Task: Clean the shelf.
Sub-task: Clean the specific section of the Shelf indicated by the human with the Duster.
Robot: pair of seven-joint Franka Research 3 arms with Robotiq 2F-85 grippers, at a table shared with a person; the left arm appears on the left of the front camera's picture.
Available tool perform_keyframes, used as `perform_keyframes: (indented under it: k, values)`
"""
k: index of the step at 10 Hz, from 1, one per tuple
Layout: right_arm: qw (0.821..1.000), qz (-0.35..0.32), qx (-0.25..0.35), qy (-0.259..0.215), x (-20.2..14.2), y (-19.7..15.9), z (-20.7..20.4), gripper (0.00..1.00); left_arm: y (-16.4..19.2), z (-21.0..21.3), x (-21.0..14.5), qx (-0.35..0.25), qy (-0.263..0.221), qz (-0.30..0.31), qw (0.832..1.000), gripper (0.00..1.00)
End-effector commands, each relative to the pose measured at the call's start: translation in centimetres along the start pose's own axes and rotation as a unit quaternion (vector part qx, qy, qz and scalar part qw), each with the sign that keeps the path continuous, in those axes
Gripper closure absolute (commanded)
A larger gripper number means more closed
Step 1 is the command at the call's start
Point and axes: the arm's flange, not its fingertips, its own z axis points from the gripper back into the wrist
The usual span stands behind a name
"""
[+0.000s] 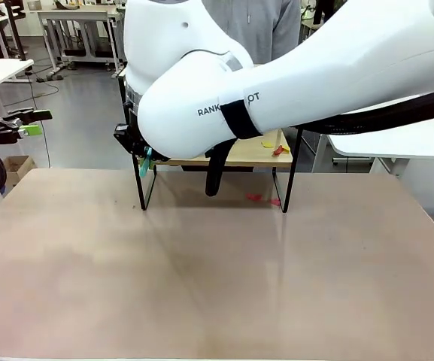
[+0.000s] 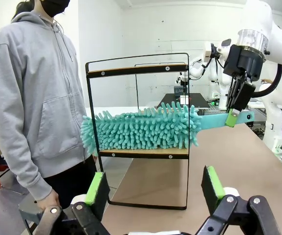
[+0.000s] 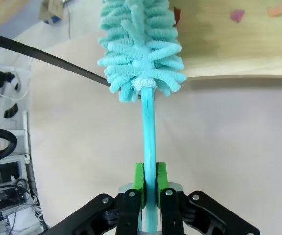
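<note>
The shelf (image 2: pixel 137 71) stands at the table's far side, two light wood boards in a thin black frame. A teal fluffy duster (image 2: pixel 141 129) is held over the lower board (image 2: pixel 145 152). My right gripper (image 2: pixel 234 116) is shut on the duster's handle (image 3: pixel 148 132), and the head (image 3: pixel 141 44) reaches over the board (image 3: pixel 238 49). Pink and orange scraps (image 3: pixel 237 15) lie on that board. In the front view my right arm hides most of the shelf (image 1: pixel 262 156). My left gripper (image 2: pixel 154 188) is open and holds nothing, off the table's left side (image 1: pixel 34 122), facing the shelf.
A person in a grey hoodie (image 2: pixel 33 98) stands at the shelf's far side. Red scraps (image 1: pixel 262 198) lie on the table (image 1: pixel 217 278) under the shelf. Yellow and red scraps (image 1: pixel 274 147) sit on the lower board's right end. White tables stand behind.
</note>
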Motion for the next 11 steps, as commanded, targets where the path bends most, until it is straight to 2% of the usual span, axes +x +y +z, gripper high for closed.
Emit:
perform_keyframes:
  k: [1,2,5,11]
  values:
    - [0.999,-0.02,0.026,0.01,0.0,0.8,2.1,0.87,-0.1,-0.1,0.4,0.002,0.001,-0.008,1.0,0.0]
    - [1.0,0.0,0.0,0.0,0.0,0.0,0.0,0.87,-0.1,-0.1,0.4,0.002,0.001,-0.008,1.0,0.0]
    - [1.0,-0.006,0.006,0.005,0.1,0.3,0.2,0.87,-0.1,-0.1,0.4,0.002,0.001,-0.008,1.0,0.0]
    - [0.998,-0.041,-0.005,0.044,3.6,-10.6,2.3,0.87,-0.1,-0.1,0.4,0.002,0.001,-0.008,1.0,0.0]
